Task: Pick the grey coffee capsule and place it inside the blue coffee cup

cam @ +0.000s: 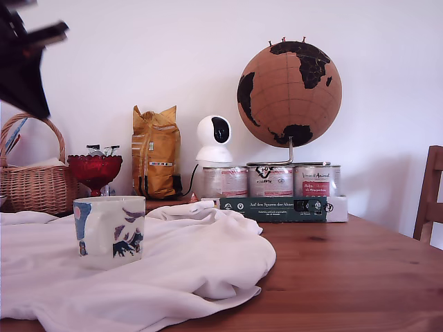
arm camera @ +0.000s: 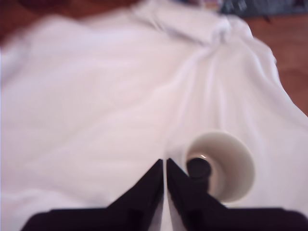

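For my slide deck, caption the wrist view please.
Closed gripper above the white cloth, dark capsule lying inside the cup.

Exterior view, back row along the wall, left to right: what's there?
Woven wicker basket → red glass footed bowl → mustard-yellow paper bag → white dome security camera → three labelled tins on a dark green box, cork globe above them → wooden chair.
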Available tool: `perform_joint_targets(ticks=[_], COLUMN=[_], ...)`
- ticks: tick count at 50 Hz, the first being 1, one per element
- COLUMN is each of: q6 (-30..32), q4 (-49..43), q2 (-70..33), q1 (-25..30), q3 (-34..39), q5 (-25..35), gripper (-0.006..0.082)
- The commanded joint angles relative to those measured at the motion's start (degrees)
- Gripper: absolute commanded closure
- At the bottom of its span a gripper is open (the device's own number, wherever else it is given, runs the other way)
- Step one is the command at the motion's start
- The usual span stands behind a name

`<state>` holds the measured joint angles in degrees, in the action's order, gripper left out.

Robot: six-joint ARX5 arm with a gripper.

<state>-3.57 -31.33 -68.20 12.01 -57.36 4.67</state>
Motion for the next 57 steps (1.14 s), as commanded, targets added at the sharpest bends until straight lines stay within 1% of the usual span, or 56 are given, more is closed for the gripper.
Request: perform_joint_targets(ticks=[1, 8, 20, 24, 39, 57], q6=[1.6, 3.3, 4.1, 4.3, 8.5, 9.9], q4=[0.0, 0.7, 7.5, 9.4, 10.8, 9.0], q2=[0.8, 4.7, 13.7, 16.5, 26.3, 32.5], q1=[0.1, 0.1, 0.1, 0.1, 0.1, 0.1], q3=[0.6, 2.8, 12.1, 13.7, 14.3, 14.3], q5=[-1.9, -4.1, -6.3, -7.1, -10.1, -13.7], gripper=[0.0786, 0.0786, 0.0786, 0.0786, 0.0786, 0.0786])
